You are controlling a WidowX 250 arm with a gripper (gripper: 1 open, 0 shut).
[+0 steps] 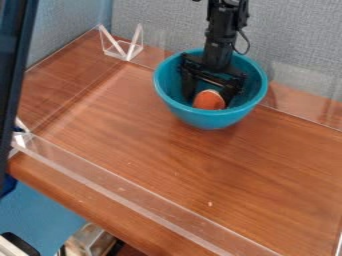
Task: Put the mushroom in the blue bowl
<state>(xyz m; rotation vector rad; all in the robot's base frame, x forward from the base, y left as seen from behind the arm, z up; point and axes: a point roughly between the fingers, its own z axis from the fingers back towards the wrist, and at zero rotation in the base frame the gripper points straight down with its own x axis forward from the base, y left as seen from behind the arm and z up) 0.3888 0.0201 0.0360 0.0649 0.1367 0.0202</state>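
The blue bowl [187, 107] sits at the back middle of the wooden table. Inside it lies the mushroom [209, 99], its orange-brown cap showing. My gripper [210, 92] hangs straight down into the bowl, open, its dark fingers [191, 83] standing on either side of the mushroom. Whether the fingers touch the mushroom cannot be told.
A clear plastic wall [94, 185] rims the wooden table [147, 150]. A clear folded stand [122, 44] sits at the back left corner. A dark post [11, 80] runs along the left edge.
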